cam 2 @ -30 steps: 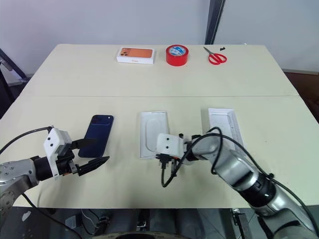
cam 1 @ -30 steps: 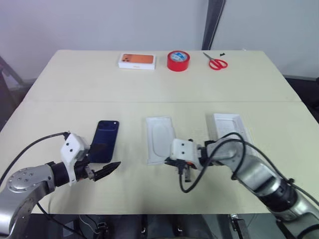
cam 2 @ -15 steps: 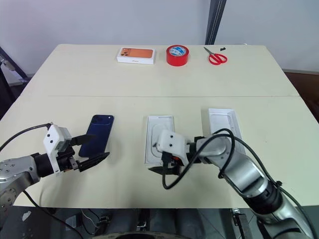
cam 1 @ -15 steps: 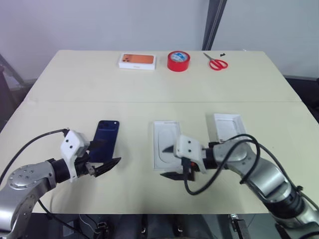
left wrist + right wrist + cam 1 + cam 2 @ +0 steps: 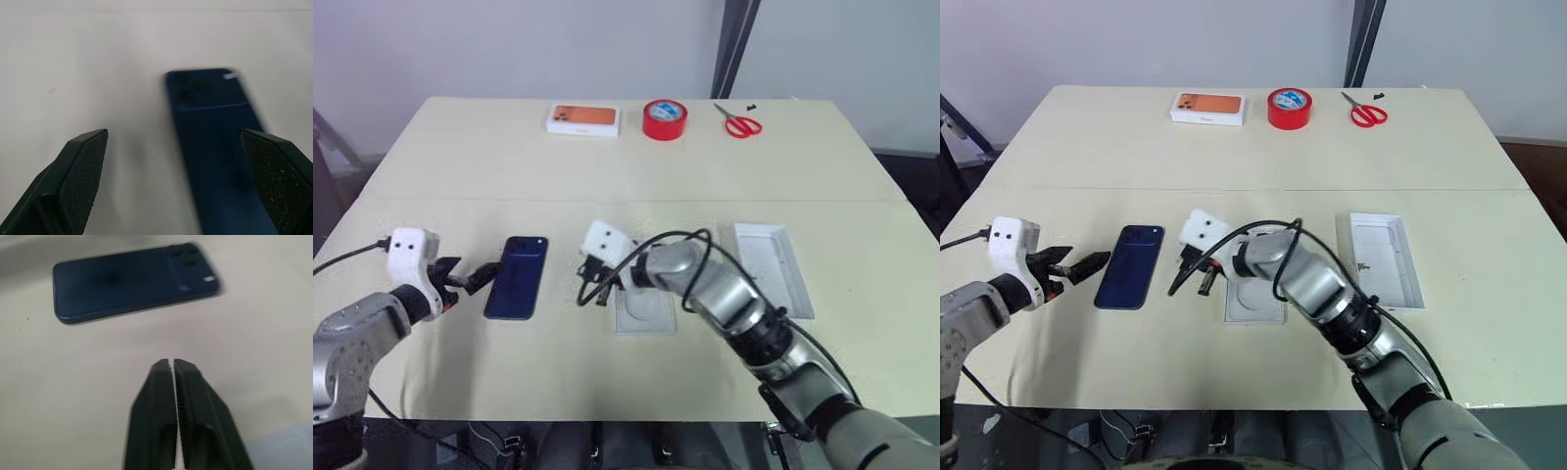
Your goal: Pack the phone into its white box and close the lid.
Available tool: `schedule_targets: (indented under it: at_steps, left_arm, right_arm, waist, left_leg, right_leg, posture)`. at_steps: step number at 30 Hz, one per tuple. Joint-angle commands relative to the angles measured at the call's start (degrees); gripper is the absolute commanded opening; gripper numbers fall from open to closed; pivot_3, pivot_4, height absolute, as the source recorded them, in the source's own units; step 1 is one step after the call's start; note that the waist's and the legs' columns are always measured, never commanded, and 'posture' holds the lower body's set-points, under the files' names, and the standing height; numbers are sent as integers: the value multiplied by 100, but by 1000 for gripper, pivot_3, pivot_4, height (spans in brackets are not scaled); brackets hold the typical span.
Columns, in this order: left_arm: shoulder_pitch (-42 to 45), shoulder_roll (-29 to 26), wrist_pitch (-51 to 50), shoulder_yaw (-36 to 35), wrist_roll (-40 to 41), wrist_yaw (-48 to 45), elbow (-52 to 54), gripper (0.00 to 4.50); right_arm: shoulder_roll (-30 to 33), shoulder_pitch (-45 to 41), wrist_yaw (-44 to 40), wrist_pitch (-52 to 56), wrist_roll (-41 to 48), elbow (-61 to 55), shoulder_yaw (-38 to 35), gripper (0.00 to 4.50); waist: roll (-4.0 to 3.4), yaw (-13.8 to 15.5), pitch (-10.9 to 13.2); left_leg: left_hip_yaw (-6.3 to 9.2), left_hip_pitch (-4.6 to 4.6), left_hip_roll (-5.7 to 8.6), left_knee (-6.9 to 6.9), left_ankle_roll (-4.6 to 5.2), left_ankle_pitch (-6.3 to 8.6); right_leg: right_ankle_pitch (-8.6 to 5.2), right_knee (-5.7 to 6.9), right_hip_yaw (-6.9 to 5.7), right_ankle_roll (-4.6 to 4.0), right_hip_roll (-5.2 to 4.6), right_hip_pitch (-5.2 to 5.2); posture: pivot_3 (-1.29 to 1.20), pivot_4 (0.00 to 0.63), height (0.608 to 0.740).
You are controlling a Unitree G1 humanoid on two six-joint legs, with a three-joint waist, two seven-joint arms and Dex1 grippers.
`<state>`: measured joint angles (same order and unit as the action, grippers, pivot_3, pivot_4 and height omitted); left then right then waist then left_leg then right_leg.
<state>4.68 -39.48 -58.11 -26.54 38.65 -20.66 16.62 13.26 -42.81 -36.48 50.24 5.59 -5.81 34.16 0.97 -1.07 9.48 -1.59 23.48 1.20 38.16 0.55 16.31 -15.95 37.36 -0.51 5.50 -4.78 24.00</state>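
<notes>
A white box picturing an orange phone (image 5: 582,119), a red tape roll (image 5: 664,119) and red scissors (image 5: 738,123) are lying toward twelve o'clock on the worktop (image 5: 509,166). A white tray with an oval recess (image 5: 644,311) is sitting near the centre.

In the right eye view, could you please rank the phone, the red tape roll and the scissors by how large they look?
1. Phone, clearly largest, though nearest the camera.
2. Red tape roll and scissors: similar; unsure.
</notes>
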Motion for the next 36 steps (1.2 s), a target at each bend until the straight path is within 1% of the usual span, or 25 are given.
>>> schedule_targets:
  at_steps: [1,3,5,10,13,14,20,22,25,31,36]
  left_arm:
    - [449,88,-865,-305,324,398,-143,4500]
    - [733,139,-1421,-244,447,506,-226,4500]
    - [979,219,-1878,-184,590,520,-299,4500]
    - [1433,649,-2744,-122,710,615,-530,4500]
    - [1502,948,-3127,-47,718,608,-440,4500]
    - [1531,1123,-3271,-85,721,634,-386,4500]
    - [1474,1845,-3439,-309,1024,959,-188,4500]
    - [1567,2086,-3439,-638,1212,1138,-316,4500]
    - [1672,2282,-3439,-984,1599,1406,-439,4500]
    - [1619,2264,-3439,-1133,2452,1946,-553,4500]
    - [1341,2017,-3439,-943,3081,2257,-480,4500]
  right_arm:
    - [-262,-250,127,-336,-377,356,288,51]
    - [-432,-304,182,-488,-544,581,422,51]
    - [-588,-339,212,-604,-677,771,502,51]
    - [-889,-374,220,-838,-900,1129,547,51]
    - [-973,-406,178,-967,-1001,1228,529,51]
    - [-990,-419,160,-987,-1024,1243,508,51]
    - [-904,-424,49,-1171,-1204,1224,495,51]
    - [-877,-395,8,-1199,-1245,1192,478,51]
    - [-869,-360,-46,-1201,-1280,1161,446,51]
    - [-858,-305,-90,-1219,-1328,1173,429,51]
    - [-866,-305,-132,-1239,-1373,1217,396,51]
  waist:
    - [7,4,-4]
    - [11,-4,-5]
    - [11,-12,-5]
    - [11,-14,-6]
    - [11,-6,-8]
    - [10,-2,-8]
    - [10,48,-19]
    - [9,48,-21]
    - [11,46,-22]
    - [13,35,-22]
    - [13,1,-22]
  left_leg:
    - [0,0,0,3,-2,-1]
    - [0,0,0,4,-28,-16]
    - [0,0,1,4,-33,-18]
    - [0,0,1,4,-42,-23]
    - [0,-3,2,4,-43,-24]
    - [0,-3,3,4,-44,-24]
    - [3,-8,14,4,-44,-24]
    - [4,-9,18,4,-43,-24]
    - [4,-10,19,4,-44,-24]
    - [5,-10,20,5,-43,-24]
    - [5,-10,19,5,-44,-24]
  right_leg:
    - [0,2,-1,0,1,1]
    - [0,6,0,0,2,0]
    - [0,11,0,1,4,3]
    - [0,27,0,1,6,11]
    - [0,37,0,1,6,12]
    - [0,39,0,1,4,12]
    - [0,44,0,1,-8,7]
    - [0,44,0,1,-11,5]
    - [0,45,-1,1,-13,6]
    - [0,46,-1,1,-13,7]
    - [0,52,-1,1,-13,11]
  posture:
    - [0,150,725]
    - [0,150,725]
    - [0,150,725]
    - [0,150,725]
    - [0,150,725]
    - [0,150,725]
    - [0,150,725]
    - [0,150,725]
    - [0,150,725]
    - [0,150,725]
    - [0,150,725]
